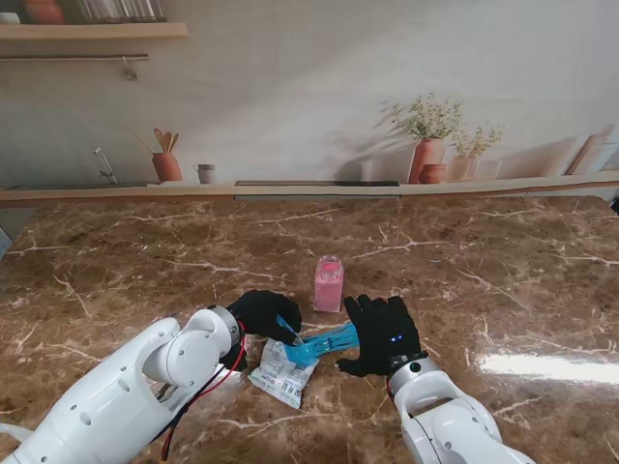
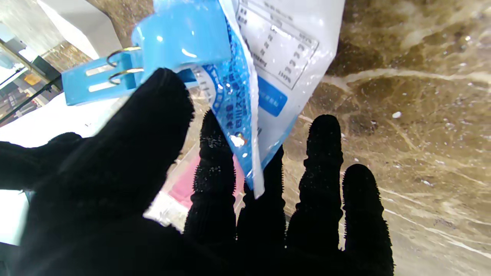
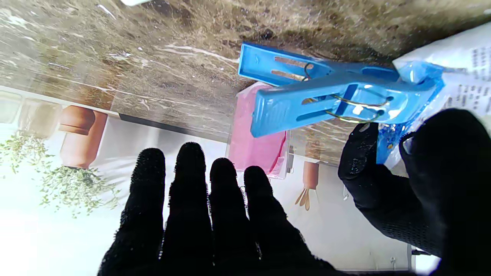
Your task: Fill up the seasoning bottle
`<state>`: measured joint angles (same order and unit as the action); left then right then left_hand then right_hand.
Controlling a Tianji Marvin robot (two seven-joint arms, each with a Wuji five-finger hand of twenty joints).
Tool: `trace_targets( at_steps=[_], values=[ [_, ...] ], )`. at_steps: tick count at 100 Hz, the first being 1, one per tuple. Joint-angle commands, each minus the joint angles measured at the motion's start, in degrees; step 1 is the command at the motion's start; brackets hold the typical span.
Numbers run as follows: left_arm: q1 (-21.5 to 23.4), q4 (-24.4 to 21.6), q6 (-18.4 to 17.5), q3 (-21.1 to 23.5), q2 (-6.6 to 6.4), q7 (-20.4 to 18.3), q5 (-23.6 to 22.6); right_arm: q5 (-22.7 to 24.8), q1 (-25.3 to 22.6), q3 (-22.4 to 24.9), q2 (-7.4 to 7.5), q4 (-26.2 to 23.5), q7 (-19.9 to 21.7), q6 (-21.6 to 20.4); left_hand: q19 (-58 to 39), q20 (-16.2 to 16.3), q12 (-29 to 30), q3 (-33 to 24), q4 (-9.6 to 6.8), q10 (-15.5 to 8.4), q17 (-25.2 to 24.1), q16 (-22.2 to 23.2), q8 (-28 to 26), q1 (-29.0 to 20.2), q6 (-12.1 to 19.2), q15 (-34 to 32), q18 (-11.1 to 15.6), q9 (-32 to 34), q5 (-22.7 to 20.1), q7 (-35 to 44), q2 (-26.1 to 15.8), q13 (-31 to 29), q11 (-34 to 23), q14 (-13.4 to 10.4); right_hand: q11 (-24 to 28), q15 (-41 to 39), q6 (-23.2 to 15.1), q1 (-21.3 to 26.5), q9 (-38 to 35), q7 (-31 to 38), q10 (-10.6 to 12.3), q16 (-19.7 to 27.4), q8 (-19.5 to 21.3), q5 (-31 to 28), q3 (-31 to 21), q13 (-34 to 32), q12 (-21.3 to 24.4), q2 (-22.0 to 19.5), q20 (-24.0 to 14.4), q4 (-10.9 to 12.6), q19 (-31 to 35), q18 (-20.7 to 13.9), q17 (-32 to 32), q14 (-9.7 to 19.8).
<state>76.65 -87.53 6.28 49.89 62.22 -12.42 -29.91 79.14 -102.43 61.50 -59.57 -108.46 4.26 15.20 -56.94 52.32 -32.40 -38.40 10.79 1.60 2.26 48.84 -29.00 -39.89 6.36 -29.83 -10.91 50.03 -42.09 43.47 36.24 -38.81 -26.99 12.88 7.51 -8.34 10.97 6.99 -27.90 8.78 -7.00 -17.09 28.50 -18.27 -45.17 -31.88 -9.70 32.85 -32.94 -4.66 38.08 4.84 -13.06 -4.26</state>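
The white and blue plastic seasoning pouch [image 1: 282,371], low in the frame's centre, is between the left hand's open fingers. Its blue plastic clip [image 1: 327,342] is lying lengthwise toward the spread, empty right hand [image 1: 383,334], which is nearer. The pink seasoning bottle [image 1: 329,283] is standing just beyond on the marble worktop [image 1: 503,280].

Far from me I see a brown table [image 1: 503,280], an orange pot [image 1: 166,166], a gray cup [image 1: 205,173] and two plants [image 1: 428,135].
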Motion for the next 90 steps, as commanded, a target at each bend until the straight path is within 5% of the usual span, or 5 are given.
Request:
trace_targets(
  at_steps=[1, 31, 52, 76, 90],
  values=[
    [1.0, -1.4, -0.1, 0.6, -0.16, 0.4, -0.6, -0.6, -0.5, -0.2, -0.29, 0.2, -0.5, 1.5, 1.6, -0.8, 1.2, 0.3, -0.95, -0.5, -1.4, -0.9, -0.8, 3.7, -0.6, 1.4, -0.2, -2.0, 0.7, -1.2, -0.1, 1.8, -0.1, -1.6, 0.9, -0.5, 0.3, -2.1, 0.3, 0.8, -0.5, 1.3, -0.3, -0.4, 0.4, 1.2, 0.9, -1.2, 1.1, 2.1, -0.4, 1.1, 0.6, -0.8],
    [4.4, -4.4, 2.1, 6.3, 0.72, 5.4, -2.3, -0.5, -1.2, 0.6, -0.55, 0.0, -2.1, 3.0, 3.8, -3.7, 3.0, 4.6, -4.72, 0.8, 1.0, -1.5, -2.5, 8.3, -3.2, 1.5, -0.5, -3.3, 1.2, -4.0, -3.1, 1.1, 1.3, -0.9, 1.2, -0.7, -0.1, -1.3, -0.3, 1.3, -0.1, 1.2, -0.4, -0.9, 0.8, 0.8, 0.8, -1.1, 1.1, 2.2, 0.0, 1.1, 0.5, -0.6],
    [3.0, -2.6, 3.2, 6.6, 1.43, 6.6, 0.2, -0.4, -1.4, 1.0, -0.64, 0.1, -3.5, 3.3, 9.4, -10.8, 4.4, 10.8, -5.84, 0.4, -1.7, -8.8, 0.3, 9.8, -9.1, 9.8, 3.6, -21.1, 20.7, -15.4, -4.5, 11.5, 4.7, -2.1, 1.8, -1.0, -1.5, -0.4, -0.9, 1.7, 2.0, 0.9, -0.4, -1.3, 1.1, 0.5, 0.0, -1.2, 1.0, 2.3, 0.3, 0.8, 0.5, 0.3],
    [-1.9, 3.1, 0.2, 3.8, 2.85, 7.7, 7.2, -0.7, -1.4, 1.2, -0.7, 0.3, -4.1, 3.5, 29.3, -24.0, 16.6, 18.2, -6.06, -1.7, -4.6, -25.8, 16.3, 7.9, -11.1, 23.5, 11.7, -38.6, 33.3, -34.7, -3.5, 30.1, 14.7, -10.6, 1.6, -1.0, -1.7, 0.0, -1.2, 1.8, 2.4, 0.7, -0.3, -1.5, 1.3, 0.5, -0.8, -1.1, 0.9, 2.4, 0.5, 0.7, 0.5, 0.5],
    [-5.6, 8.7, -4.1, 1.9, 4.0, 6.5, 15.5, -1.4, -1.6, 1.6, -0.83, 0.6, -5.2, 3.9, 46.5, -20.7, 21.5, 18.4, -5.75, -3.3, -5.3, -32.2, 22.1, 7.2, -9.5, 28.3, 15.5, -43.6, 34.4, -45.1, -1.7, 36.1, 27.1, -14.7, 1.5, -1.1, -2.0, 0.2, -1.6, 1.9, 2.6, 0.5, -0.3, -1.8, 1.4, 0.3, -1.1, -0.9, 0.8, 2.4, 0.6, 0.7, 0.4, 0.7]
  ],
)
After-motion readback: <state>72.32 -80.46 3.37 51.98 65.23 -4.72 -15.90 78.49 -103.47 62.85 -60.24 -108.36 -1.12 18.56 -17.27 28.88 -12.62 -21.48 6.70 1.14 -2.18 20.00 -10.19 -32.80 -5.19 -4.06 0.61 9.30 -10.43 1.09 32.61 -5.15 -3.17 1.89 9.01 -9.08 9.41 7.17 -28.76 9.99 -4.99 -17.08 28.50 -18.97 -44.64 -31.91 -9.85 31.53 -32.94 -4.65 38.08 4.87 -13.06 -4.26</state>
